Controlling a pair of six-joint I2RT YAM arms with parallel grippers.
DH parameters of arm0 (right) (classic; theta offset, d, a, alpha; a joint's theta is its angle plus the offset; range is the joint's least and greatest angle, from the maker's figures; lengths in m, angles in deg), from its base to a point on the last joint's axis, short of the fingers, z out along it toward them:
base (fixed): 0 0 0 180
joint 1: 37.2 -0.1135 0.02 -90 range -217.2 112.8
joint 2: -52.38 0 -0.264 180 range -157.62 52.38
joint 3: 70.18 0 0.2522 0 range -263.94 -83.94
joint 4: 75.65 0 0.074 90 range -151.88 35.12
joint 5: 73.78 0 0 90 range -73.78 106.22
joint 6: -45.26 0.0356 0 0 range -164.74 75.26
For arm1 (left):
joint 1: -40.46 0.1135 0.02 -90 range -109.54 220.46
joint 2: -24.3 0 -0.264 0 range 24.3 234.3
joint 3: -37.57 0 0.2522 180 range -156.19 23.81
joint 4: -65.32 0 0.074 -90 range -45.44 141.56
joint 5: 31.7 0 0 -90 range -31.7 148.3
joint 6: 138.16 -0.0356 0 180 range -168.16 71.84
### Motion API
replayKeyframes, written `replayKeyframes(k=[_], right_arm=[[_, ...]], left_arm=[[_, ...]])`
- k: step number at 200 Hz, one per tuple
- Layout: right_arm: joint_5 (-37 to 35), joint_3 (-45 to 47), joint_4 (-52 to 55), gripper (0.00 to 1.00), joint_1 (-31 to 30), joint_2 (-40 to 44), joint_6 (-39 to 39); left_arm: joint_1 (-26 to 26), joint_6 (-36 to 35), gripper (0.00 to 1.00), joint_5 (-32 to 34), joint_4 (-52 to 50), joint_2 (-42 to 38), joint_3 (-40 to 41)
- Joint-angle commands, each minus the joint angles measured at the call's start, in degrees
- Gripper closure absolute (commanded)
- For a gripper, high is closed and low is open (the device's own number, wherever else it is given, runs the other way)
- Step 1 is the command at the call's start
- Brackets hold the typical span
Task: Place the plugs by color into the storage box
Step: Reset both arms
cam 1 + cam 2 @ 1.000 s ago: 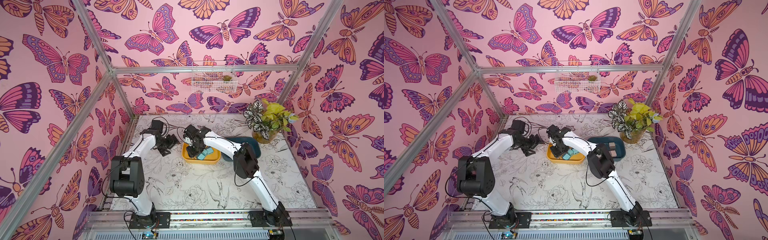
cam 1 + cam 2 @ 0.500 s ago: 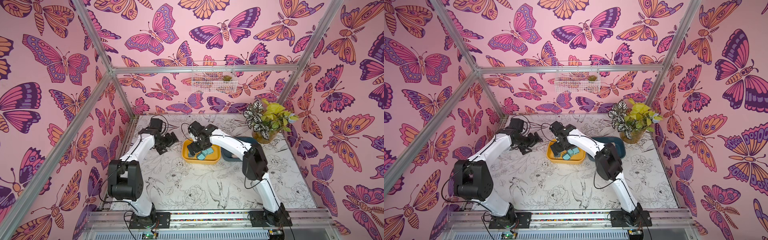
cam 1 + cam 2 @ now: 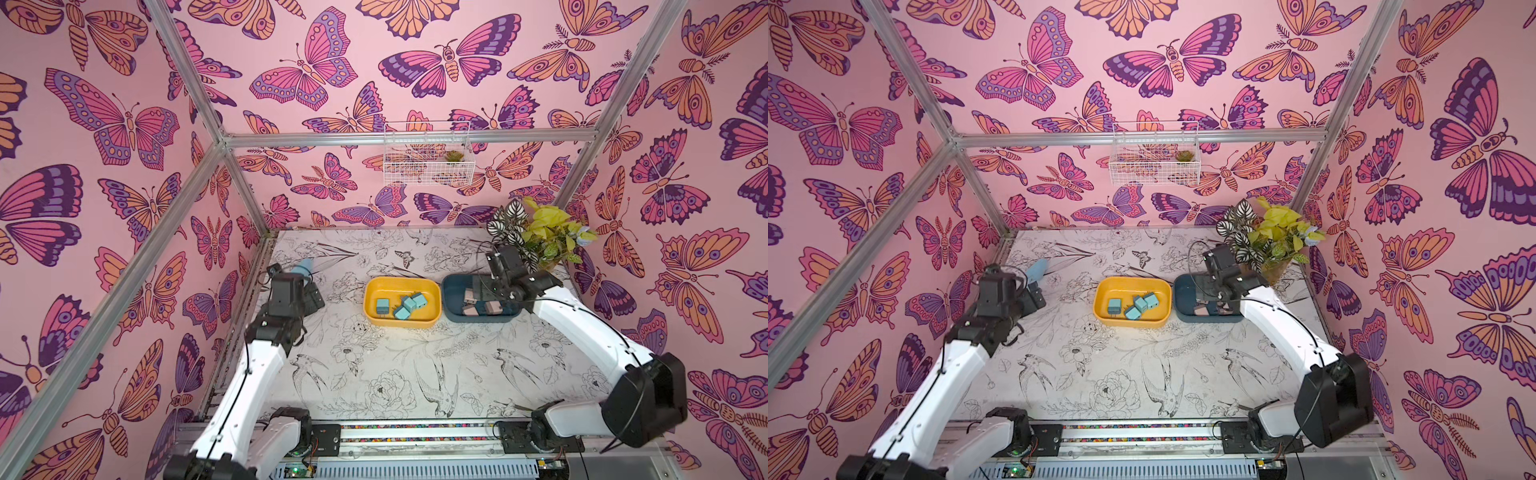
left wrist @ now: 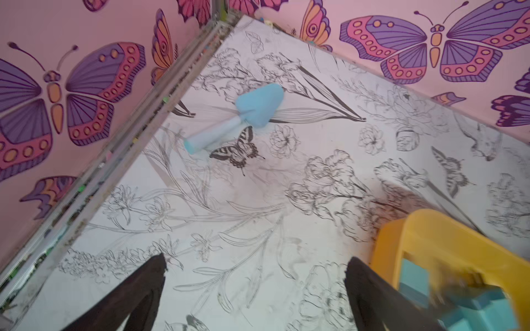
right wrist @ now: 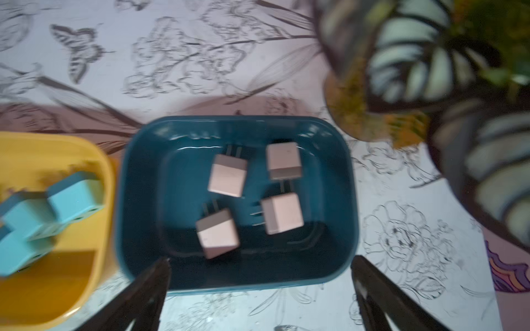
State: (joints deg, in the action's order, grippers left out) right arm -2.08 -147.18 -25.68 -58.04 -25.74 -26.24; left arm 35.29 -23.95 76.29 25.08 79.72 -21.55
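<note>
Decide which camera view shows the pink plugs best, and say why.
The right wrist view: all four pink plugs lie unobstructed in the blue tray, prongs visible, though slightly blurred. In both top views they are small and the right arm hides some. The left wrist view shows none.

Bright even light; wrist views blurred, dimmer.

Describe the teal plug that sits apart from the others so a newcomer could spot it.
Start at the potted plant in the far corner; beside it lies a dark blue tray, then a yellow tray. Four teal plugs lie in the yellow one. Three bunch together; the lone plug sits on the side away from the blue tray.
</note>
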Motion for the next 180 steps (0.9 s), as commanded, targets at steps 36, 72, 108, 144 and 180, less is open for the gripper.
replayKeyframes(k=[36,72,108,144,180], right_arm=[[-4.5,24.47,-19.18,0.01,10.64,17.13,-1.14],[-8.58,36.69,-34.21,0.01,11.03,18.9,-7.79],[-10.6,37.99,-38.49,0.01,12.88,14.5,-5.63],[-9.2,38.21,-48.98,0.01,14.11,10.4,-5.72],[-9.12,35.03,-56.25,0.01,14.58,2.54,-9.73]], left_arm=[[0.35,-13.04,0.01,-0.2,33.52,-15.01,29.31],[0.6,-17.89,0.01,-3.78,40.72,-16.39,36.44],[1.43,-20.84,0.01,-8.37,47.97,-13.13,38.1],[2.91,-22.51,0.01,-12.44,60.3,-2.23,37.37],[4.1,-23.39,0.01,-15.62,73.84,13.26,33.46]])
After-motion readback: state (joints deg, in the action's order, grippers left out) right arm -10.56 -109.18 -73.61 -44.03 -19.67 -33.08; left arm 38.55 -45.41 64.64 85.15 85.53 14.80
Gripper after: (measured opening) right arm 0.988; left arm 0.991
